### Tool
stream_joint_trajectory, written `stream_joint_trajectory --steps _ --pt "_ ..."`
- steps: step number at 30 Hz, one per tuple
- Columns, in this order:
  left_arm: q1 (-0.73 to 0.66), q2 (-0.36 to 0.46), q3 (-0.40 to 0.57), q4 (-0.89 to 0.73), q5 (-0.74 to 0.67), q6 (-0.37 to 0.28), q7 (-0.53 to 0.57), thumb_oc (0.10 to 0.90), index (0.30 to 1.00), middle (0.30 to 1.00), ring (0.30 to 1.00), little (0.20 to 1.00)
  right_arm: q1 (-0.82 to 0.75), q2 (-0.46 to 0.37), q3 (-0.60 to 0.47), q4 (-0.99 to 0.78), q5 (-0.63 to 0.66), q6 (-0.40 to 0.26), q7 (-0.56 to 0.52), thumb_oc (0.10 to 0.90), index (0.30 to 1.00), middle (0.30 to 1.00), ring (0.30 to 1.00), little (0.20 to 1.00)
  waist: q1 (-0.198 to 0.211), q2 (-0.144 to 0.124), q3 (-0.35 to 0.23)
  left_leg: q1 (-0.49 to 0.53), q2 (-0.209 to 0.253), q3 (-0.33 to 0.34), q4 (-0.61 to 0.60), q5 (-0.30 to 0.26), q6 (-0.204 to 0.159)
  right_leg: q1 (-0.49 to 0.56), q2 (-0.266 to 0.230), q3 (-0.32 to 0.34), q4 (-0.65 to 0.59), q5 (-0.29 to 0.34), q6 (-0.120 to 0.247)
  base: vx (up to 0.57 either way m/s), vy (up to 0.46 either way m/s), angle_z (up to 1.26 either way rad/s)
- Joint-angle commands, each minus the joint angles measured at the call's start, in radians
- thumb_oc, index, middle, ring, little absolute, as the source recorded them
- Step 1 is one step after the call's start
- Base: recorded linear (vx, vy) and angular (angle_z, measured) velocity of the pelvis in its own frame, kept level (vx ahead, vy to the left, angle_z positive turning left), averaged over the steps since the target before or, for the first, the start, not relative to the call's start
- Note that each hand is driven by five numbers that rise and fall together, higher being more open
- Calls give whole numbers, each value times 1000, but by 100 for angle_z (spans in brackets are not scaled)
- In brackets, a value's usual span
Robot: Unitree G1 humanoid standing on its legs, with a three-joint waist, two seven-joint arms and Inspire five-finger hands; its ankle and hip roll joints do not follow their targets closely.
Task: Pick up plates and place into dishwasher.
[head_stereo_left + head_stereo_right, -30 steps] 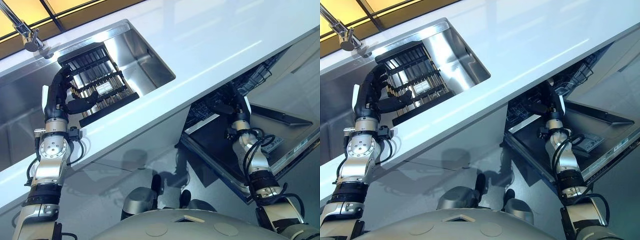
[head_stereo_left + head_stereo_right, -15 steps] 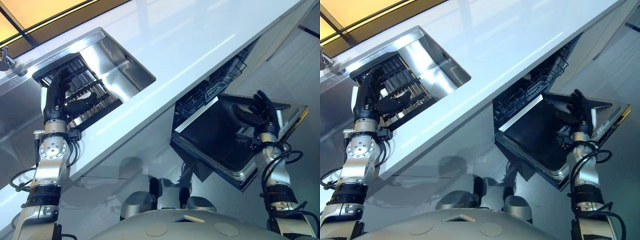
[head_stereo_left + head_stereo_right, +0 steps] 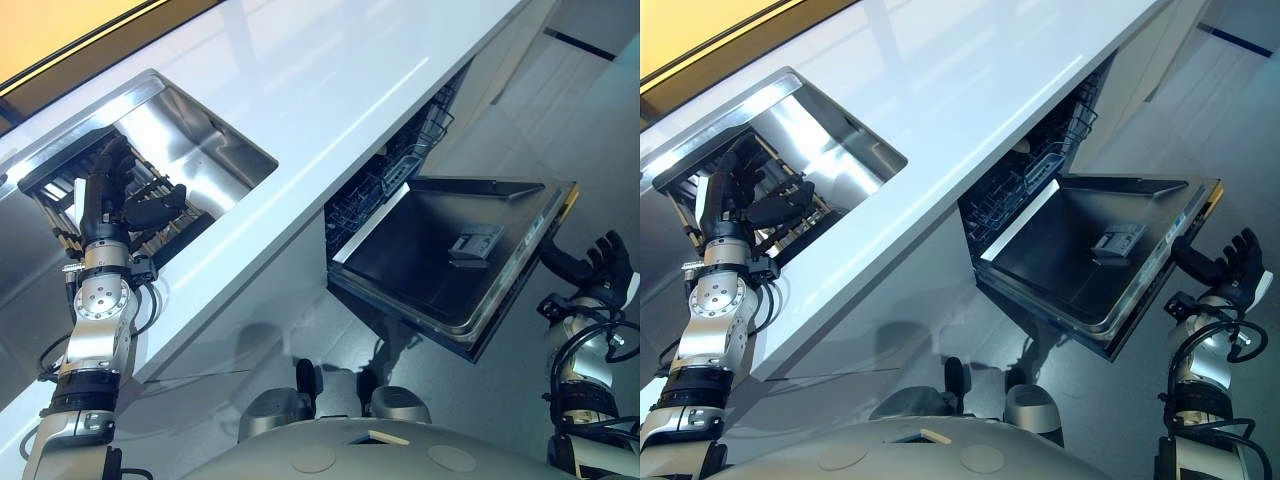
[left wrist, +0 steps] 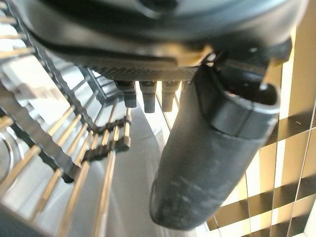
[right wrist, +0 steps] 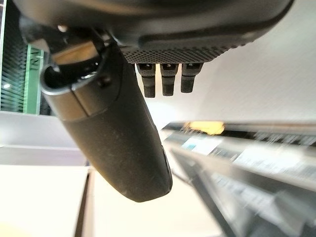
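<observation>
A black wire dish rack [image 3: 58,182] sits in the steel sink [image 3: 215,150] at the left. My left hand [image 3: 108,190] hovers over the rack, open, fingers straight and thumb spread, holding nothing. The rack's wires [image 4: 59,148] run just past the fingers in the left wrist view. I cannot make out a plate among them. The dishwasher door [image 3: 430,250] hangs open under the counter, and its wire basket [image 3: 395,170] shows inside. My right hand [image 3: 598,262] is open and empty, off the door's outer edge.
The white counter [image 3: 330,80] runs diagonally between the sink and the dishwasher. A detergent compartment [image 3: 475,243] sits on the inside of the door. Grey floor lies below and to the right of the door.
My right hand has pulled back out of the dishwasher, across the door to beyond its outer edge. The camera has shifted right. The left hand stays over the rack.
</observation>
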Motion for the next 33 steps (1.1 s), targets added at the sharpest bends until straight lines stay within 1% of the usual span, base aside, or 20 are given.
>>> stream_joint_trajectory --steps 1,3,5,6,9,11,13,14,15,17,21,24,25,26,29,31,32,33 --pt "-177 76 22 28 -83 -116 67 800 900 900 900 900 -86 -190 -9 -29 55 -93 -44 800 900 900 900 900 4 71 37 -60 -1 -11 132 -152 -49 -190 16 -41 326 -190 11 -238 -20 0" --pt "-215 83 14 29 -110 -130 81 800 900 900 900 900 -122 -204 0 -24 84 -110 -75 800 900 900 900 900 4 77 78 -119 1 -8 186 -158 -53 -236 12 -42 368 -202 -6 -286 -28 1" --pt "-248 88 10 37 -129 -154 90 800 900 900 900 900 -155 -202 6 -9 137 -143 -110 800 900 900 900 900 7 81 118 -182 6 -2 251 -167 -52 -297 9 -48 432 -214 -24 -266 -26 2" --pt "-260 89 7 39 -139 -165 95 800 900 900 900 900 -170 -200 8 0 163 -155 -112 800 900 900 900 900 8 82 132 -210 7 0 281 -173 -51 -327 8 -51 466 -220 -31 -205 -22 0" --pt "-292 93 3 34 -161 -187 118 800 900 900 900 900 -205 -184 7 34 300 -184 -74 800 900 900 900 900 17 83 168 -289 3 -1 366 -191 -46 -408 6 -61 564 -244 -53 -135 -8 -1" --pt "-307 92 0 21 -158 -204 137 800 900 900 900 900 -220 -166 4 51 435 -185 31 800 900 900 900 900 25 81 191 -341 -6 -8 424 -204 -41 -458 5 -66 631 -263 -68 -71 12 9" --pt "-313 89 2 7 -153 -218 147 800 900 900 900 900 -225 -142 -4 68 598 -150 158 800 900 900 900 900 33 77 205 -389 -17 -14 471 -214 -40 -505 2 -71 692 -282 -78 -39 14 7" --pt "-315 93 5 2 -153 -224 146 800 900 900 900 900 -222 -137 -9 88 635 -141 204 800 900 900 900 900 37 75 210 -409 -21 -18 487 -215 -38 -527 0 -72 718 -288 -82 -25 12 7" --pt "-317 98 9 -4 -151 -230 147 800 900 900 900 900 -221 -129 -12 108 687 -120 250 800 900 900 900 900 42 72 215 -429 -24 -20 499 -215 -36 -546 -2 -74 736 -292 -84 -27 10 10" --pt "-327 108 15 -13 -140 -235 157 800 900 900 900 900 -223 -118 -17 147 747 -87 323 800 900 900 900 900 52 70 227 -460 -29 -26 513 -210 -33 -577 -3 -79 767 -295 -88 -10 6 4" --pt "-354 138 17 -24 -135 -238 190 800 900 900 900 900 -248 -115 -1 195 803 -36 405 800 900 900 900 900 70 63 246 -509 -35 -29 521 -198 -31 -625 -7 -78 800 -302 -85 -6 14 2" --pt "-361 155 29 -41 -132 -237 202 800 900 900 900 900 -265 -104 26 172 865 52 548 800 900 900 900 900 85 57 259 -525 -35 -34 510 -184 -30 -644 -8 -79 800 -292 -80 -35 36 5" --pt "-356 158 38 -50 -128 -235 205 800 900 900 900 900 -264 -90 44 139 905 122 638 800 900 900 900 900 89 54 262 -527 -34 -36 504 -179 -29 -646 -8 -80 795 -287 -77 -28 30 3" --pt "-349 162 49 -55 -129 -237 200 800 900 900 900 900 -262 -72 66 101 919 180 714 800 900 900 900 900 94 52 264 -527 -34 -37 496 -175 -27 -646 -8 -81 789 -282 -75 0 0 0" --pt "-331 165 73 -53 -121 -250 191 800 900 900 900 900 -254 -35 144 -8 923 324 952 800 900 900 900 900 106 40 264 -513 -31 -41 462 -164 -25 -632 -7 -87 756 -270 -65 -8 6 -1" --pt "-336 180 76 -32 -133 -261 190 800 900 900 900 900 -274 -30 214 -97 937 381 1076 800 900 900 900 900 114 32 262 -503 -27 -42 444 -157 -26 -617 -10 -94 728 -261 -58 -23 16 -13" --pt "-338 184 75 -26 -137 -264 190 800 900 900 900 900 -282 -28 236 -130 941 396 1116 800 900 900 900 900 118 30 260 -500 -26 -43 440 -156 -26 -613 -11 -97 721 -259 -57 -19 11 -19" --pt "-339 190 76 -16 -143 -269 183 800 900 900 900 900 -296 -23 278 -204 953 404 1151 800 900 900 900 900 123 25 257 -493 -25 -47 431 -152 -26 -602 -12 -101 706 -254 -54 -11 9 -15"
